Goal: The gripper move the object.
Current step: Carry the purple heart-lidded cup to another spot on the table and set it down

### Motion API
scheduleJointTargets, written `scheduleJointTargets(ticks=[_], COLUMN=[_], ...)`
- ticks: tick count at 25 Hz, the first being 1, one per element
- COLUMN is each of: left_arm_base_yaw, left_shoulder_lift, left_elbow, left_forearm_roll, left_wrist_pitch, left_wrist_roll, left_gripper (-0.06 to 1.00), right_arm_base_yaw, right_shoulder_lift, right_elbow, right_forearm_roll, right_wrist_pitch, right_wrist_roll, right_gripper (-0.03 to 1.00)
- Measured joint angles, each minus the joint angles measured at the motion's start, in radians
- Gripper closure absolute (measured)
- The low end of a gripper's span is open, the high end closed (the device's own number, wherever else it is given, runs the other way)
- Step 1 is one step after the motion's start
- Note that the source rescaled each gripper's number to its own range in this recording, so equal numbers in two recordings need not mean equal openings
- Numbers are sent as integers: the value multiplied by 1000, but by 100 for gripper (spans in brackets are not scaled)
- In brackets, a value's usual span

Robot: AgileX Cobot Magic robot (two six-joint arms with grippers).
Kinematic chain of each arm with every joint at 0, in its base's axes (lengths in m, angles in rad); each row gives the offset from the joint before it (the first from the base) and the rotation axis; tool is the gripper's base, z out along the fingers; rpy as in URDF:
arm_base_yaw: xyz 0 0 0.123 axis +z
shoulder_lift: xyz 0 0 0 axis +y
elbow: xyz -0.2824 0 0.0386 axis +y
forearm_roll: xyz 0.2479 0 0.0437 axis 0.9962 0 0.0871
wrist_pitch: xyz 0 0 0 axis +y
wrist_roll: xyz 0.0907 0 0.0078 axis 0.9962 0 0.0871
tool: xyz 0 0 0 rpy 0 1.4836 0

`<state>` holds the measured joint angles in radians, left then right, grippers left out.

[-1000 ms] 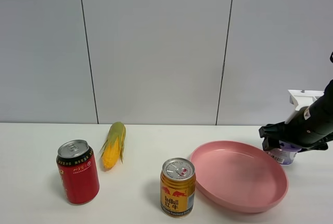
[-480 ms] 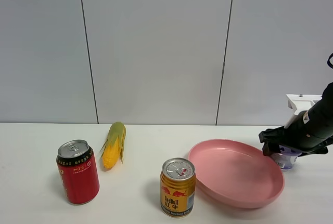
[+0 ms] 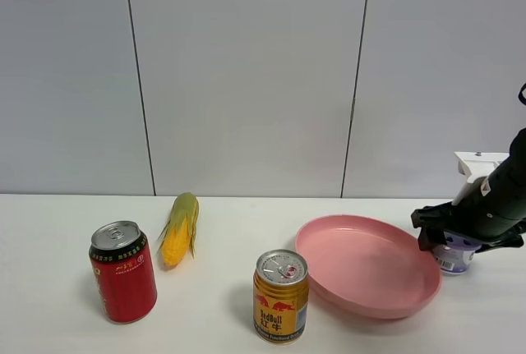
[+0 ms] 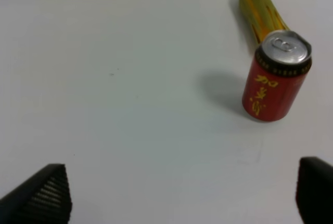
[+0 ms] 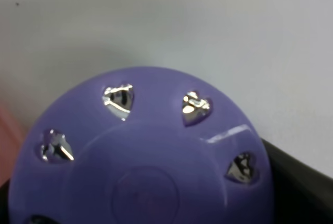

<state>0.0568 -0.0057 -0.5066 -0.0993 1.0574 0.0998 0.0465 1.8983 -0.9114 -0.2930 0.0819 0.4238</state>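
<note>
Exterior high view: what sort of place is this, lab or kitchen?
Probably a robot lab bench: bare white table, plain grey panel wall, and staged props (corn cob, red can, pink plate), with the right end effector gripping a purple-lidded container.

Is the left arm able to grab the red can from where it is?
Probably yes. The left gripper is open, and only bare table lies between it and the red can. The corn sits just behind the can, not in the way.

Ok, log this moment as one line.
right gripper: shut on container | container: right of pink plate | left gripper: open, holding nothing
</note>
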Motion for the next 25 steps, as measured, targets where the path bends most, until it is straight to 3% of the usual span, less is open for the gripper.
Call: scheduleJointTargets(ticks=[15,25], left_arm_base_yaw=[0,0], left_shoulder_lift=[0,0], left_elbow=[0,0], left_forearm_roll=[-2,-1], left_wrist_pitch=[0,0], left_wrist_roll=[0,0], left_gripper=[-6,-6], right_arm_base_yaw=[-20,-47], right_shoulder_lift=[-23,-23], right_elbow=[0,0], right_forearm_roll=[13,26], right_wrist_pitch=[24,-54], right_wrist_roll=[-1,-37], right_gripper=[97,97])
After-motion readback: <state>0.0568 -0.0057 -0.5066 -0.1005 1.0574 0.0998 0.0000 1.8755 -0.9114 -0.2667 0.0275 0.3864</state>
